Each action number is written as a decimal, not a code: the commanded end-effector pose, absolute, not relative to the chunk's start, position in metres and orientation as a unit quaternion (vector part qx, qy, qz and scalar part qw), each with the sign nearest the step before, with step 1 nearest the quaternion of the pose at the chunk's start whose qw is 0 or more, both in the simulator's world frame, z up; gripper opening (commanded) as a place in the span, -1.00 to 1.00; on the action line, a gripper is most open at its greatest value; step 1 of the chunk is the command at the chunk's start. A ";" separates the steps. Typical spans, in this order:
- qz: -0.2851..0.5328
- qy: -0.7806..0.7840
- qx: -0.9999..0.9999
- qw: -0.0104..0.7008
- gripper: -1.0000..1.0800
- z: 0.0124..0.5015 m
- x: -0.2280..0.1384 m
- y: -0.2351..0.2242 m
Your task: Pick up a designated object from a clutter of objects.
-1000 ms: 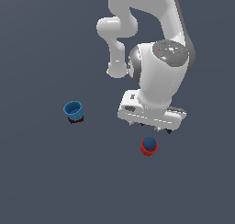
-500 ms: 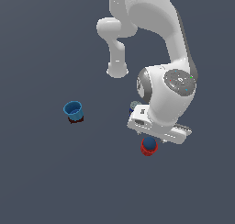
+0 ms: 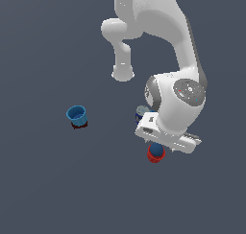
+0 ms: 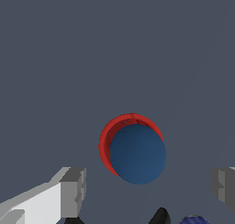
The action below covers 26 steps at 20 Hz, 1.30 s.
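The dark blue ball rests in the mouth of the red cup. In the exterior view the ball shows in the red cup, almost fully visible below the white hand. My gripper is open and empty above the ball, its two grey fingers spread wider than the ball. The blue can peeks out behind the hand and also shows in the wrist view. A black clamp tip shows beside it.
The light blue cup stands apart at the exterior view's left, with a small dark red thing at its base. The arm's white links tower over the ball's area. The floor is plain dark grey.
The wrist has swung and tilted, and the hand has shifted slightly toward the exterior view's right over the ball and red cup. The objects have not moved.
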<state>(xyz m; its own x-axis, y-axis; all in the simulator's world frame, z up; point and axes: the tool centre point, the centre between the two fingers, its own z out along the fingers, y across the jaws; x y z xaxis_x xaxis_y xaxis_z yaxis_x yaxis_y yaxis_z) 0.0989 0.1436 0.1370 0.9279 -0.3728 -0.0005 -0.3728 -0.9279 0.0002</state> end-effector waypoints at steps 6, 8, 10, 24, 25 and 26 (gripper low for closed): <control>0.000 -0.191 0.982 0.000 0.92 0.107 0.098 0.144; 0.000 -0.191 0.982 0.000 0.92 0.098 0.098 0.144; 0.000 -0.191 0.982 0.000 0.92 0.092 0.098 0.144; 0.000 -0.192 0.981 0.000 -1.00 0.088 0.099 0.144; 0.000 -0.192 0.981 0.000 -1.00 0.088 0.099 0.144; 0.000 -0.191 0.982 0.000 -1.00 0.088 0.099 0.144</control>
